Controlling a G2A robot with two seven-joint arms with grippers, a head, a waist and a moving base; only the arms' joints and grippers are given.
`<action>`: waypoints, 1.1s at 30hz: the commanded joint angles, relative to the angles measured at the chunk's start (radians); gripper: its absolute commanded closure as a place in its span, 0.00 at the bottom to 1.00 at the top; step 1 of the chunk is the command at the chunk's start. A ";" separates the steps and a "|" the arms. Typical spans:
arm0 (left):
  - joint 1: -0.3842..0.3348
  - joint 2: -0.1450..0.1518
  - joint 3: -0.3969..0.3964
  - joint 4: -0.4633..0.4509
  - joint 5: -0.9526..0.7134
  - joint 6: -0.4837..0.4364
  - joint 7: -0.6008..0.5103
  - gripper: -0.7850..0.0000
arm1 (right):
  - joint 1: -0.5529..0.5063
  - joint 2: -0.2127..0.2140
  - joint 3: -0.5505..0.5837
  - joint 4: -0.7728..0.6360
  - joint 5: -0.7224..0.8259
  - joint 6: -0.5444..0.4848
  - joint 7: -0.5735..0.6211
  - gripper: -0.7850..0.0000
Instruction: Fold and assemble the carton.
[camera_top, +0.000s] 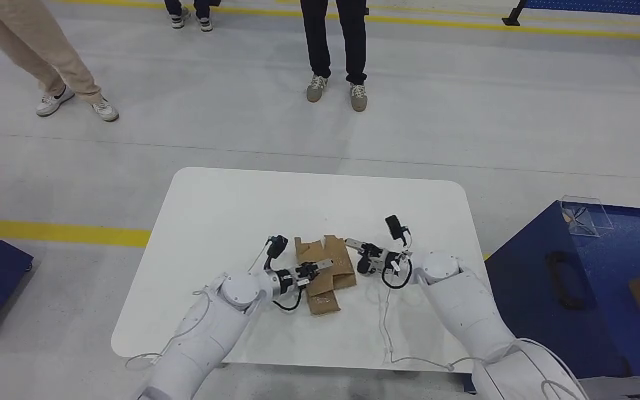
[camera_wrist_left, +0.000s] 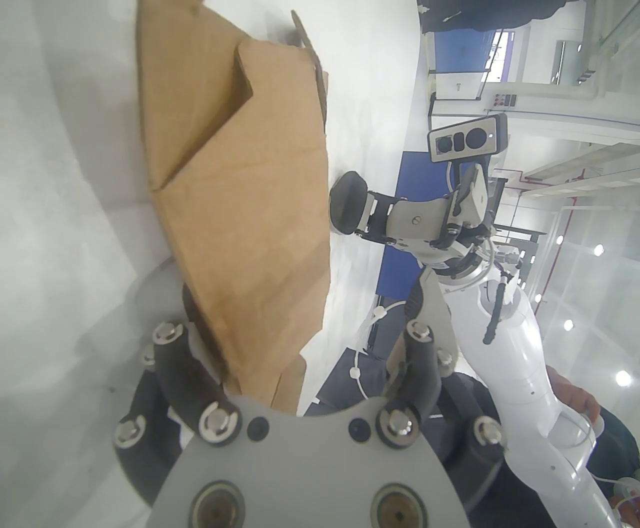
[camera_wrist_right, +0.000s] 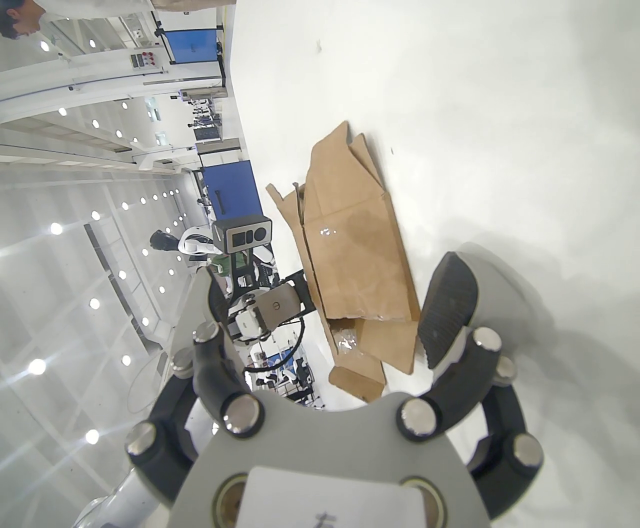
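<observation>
A flattened brown carton (camera_top: 325, 270) lies on the white table (camera_top: 250, 220) near its front middle, with flaps partly raised. My left gripper (camera_top: 308, 268) is at the carton's left edge. It is open, and a raised carton panel (camera_wrist_left: 250, 200) stands between its fingers (camera_wrist_left: 425, 300), partly hiding one of them. My right gripper (camera_top: 362, 262) sits low at the carton's right edge, open, its dark pad (camera_wrist_right: 450, 300) just short of the cardboard (camera_wrist_right: 355, 250). In the left wrist view the right gripper's pad (camera_wrist_left: 347, 207) is close beside the panel's edge.
A white cable (camera_top: 385, 320) trails over the table's front right part. A blue cabinet (camera_top: 570, 270) stands to the right of the table. The far half of the tabletop is bare white surface.
</observation>
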 joint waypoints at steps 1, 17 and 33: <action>-0.002 0.000 -0.002 0.006 -0.001 -0.001 -0.001 0.53 | 0.003 -0.001 0.001 0.005 0.001 0.000 0.003 0.00; 0.004 0.004 -0.050 -0.002 -0.057 -0.148 -0.023 1.00 | 0.033 0.021 0.095 0.041 0.162 0.021 0.141 0.00; 0.217 0.102 -0.255 -0.413 -0.293 -0.038 -0.365 1.00 | -0.053 0.072 0.174 -0.127 0.279 0.043 0.427 0.29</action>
